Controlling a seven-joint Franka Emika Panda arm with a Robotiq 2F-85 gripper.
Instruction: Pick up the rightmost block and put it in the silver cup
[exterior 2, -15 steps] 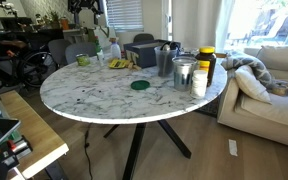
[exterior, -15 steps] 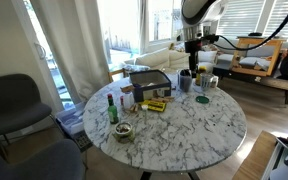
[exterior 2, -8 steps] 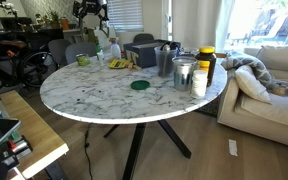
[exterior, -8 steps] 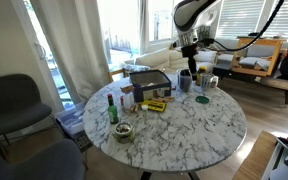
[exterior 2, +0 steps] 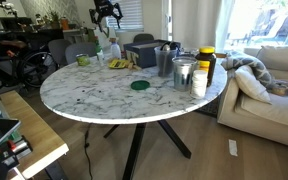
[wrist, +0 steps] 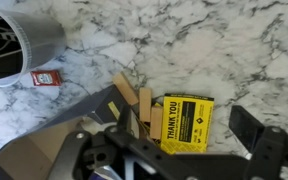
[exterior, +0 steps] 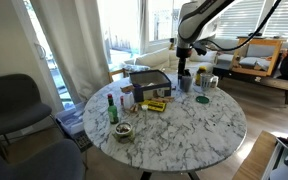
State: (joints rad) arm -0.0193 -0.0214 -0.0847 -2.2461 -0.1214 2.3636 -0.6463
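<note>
Though jumbled, oblong wooden blocks (wrist: 144, 103)

Exterior camera, high and well back: looks down across the whole round marble table (exterior: 199, 130) toward the windows. Grey chair (exterior: 14, 100) in its near corner, my arm (exterior: 196, 16) at the far rim.

Exterior camera, lower, near tabletop height: faces the same table (exterior 2: 94, 95) from another side. Sofa (exterior 2: 269, 80) at frame edge, my arm small and far.

Both share the full tabletop.

Wrist camera: close, straight down on marble. My fingers (wrist: 256, 130) line the bottom edge. Its yellow card (wrist: 187, 122) shows tiny in an exterior view too.
</note>
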